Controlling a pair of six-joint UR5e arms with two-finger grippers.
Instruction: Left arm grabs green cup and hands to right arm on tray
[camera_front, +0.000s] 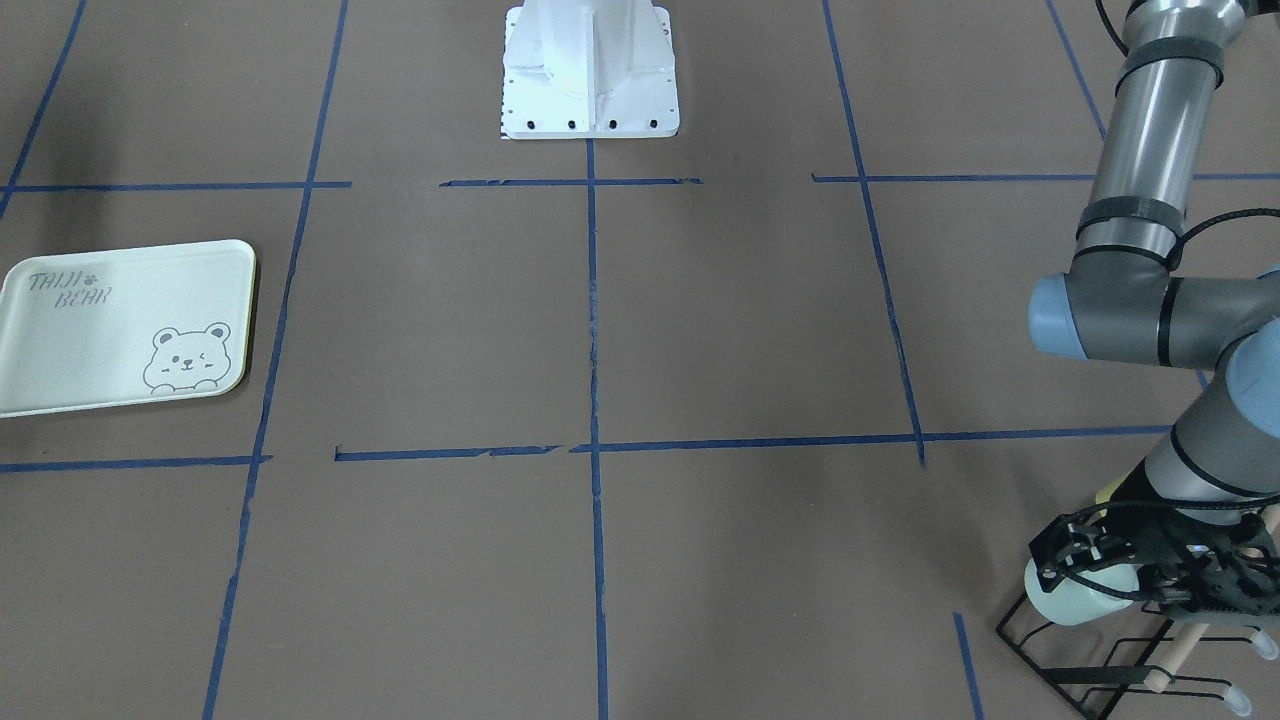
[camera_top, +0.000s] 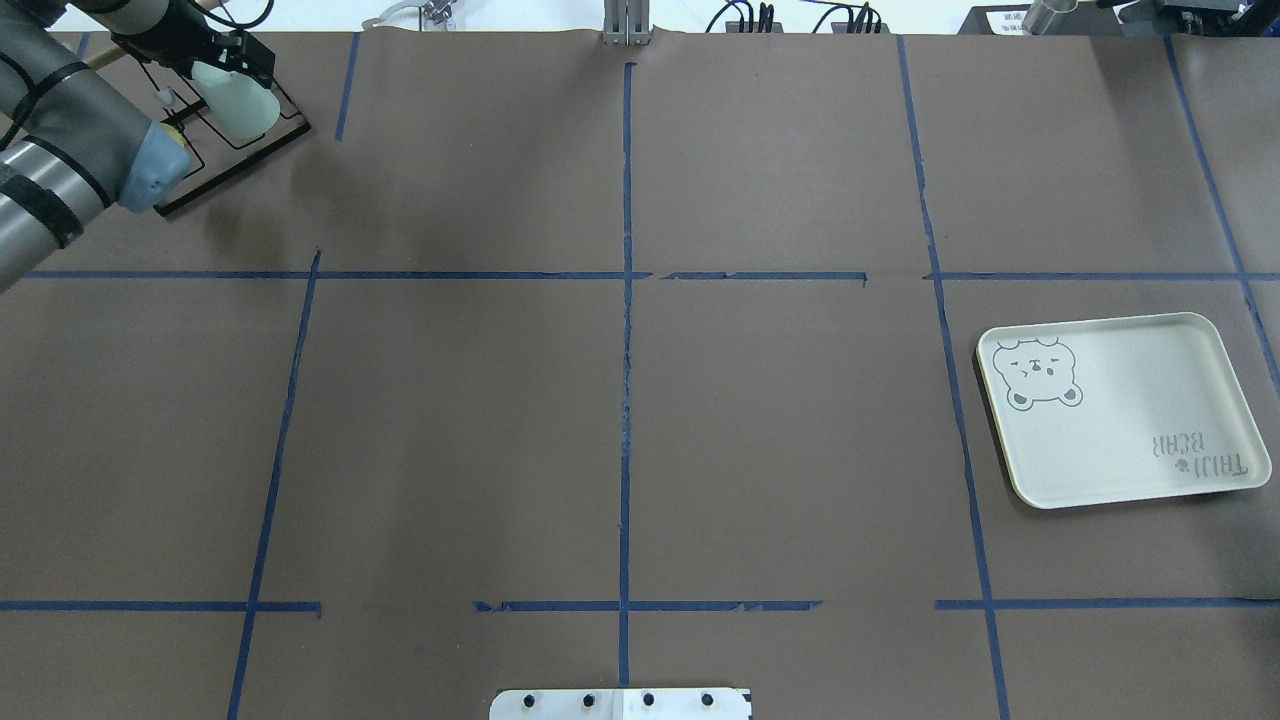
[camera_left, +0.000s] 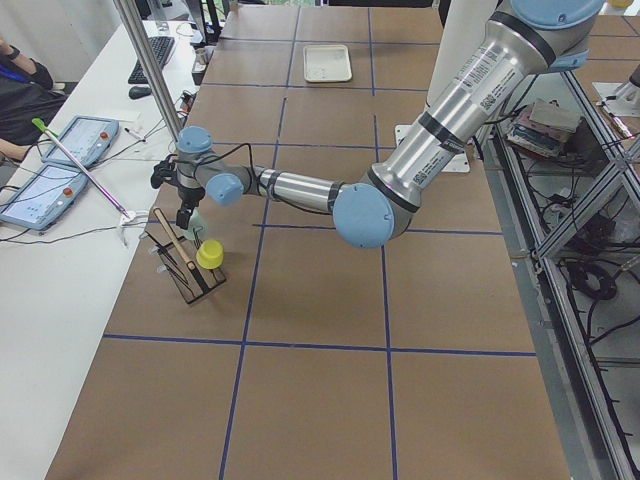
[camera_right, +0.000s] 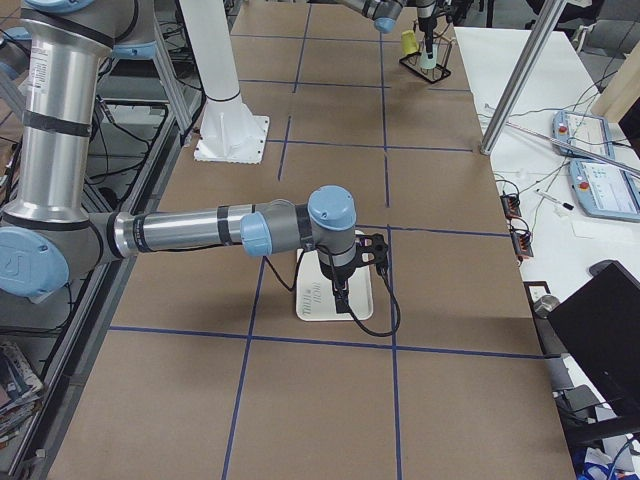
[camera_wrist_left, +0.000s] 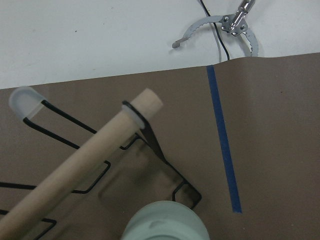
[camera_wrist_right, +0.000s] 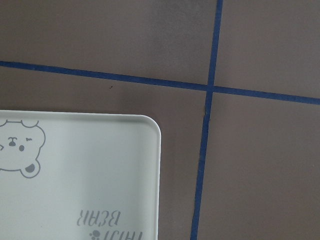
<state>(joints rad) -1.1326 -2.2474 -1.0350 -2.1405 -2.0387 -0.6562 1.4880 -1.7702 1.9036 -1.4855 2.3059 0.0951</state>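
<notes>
Fingers of the left gripper (camera_front: 1098, 562) sit at the single small pale mint-green plastic cup (camera_front: 1068, 602), their black frame closing round its upper side. Whether they clamp the cup or only stand beside it I cannot tell, as the wrist camera shows just the cup's round end at its lower edge and no fingers. The cup lies tilted over one black wire rack (camera_front: 1090, 672) in the far-left corner of the brown paper-covered surface (camera_top: 640, 420) (far-left as the overhead camera has it). Whether a peg carries the cup I cannot tell. One small yellow plastic cup (camera_left: 210, 255) sits on the same rack, just beside the green one. The left wrist view shows one pale wooden dowel (camera_wrist_left: 85, 165) slanting across the rack and one peg with a translucent cap (camera_wrist_left: 25, 101).

At the opposite end of the surface, well apart from the rack, lies one pale cream-green rectangular tray (camera_front: 90, 330), with a grey winking bear and "TAIJI BEAR" lettering. The right gripper (camera_right: 340, 288) hangs over it, its fingers wide open. Nothing lies on the tray.
</notes>
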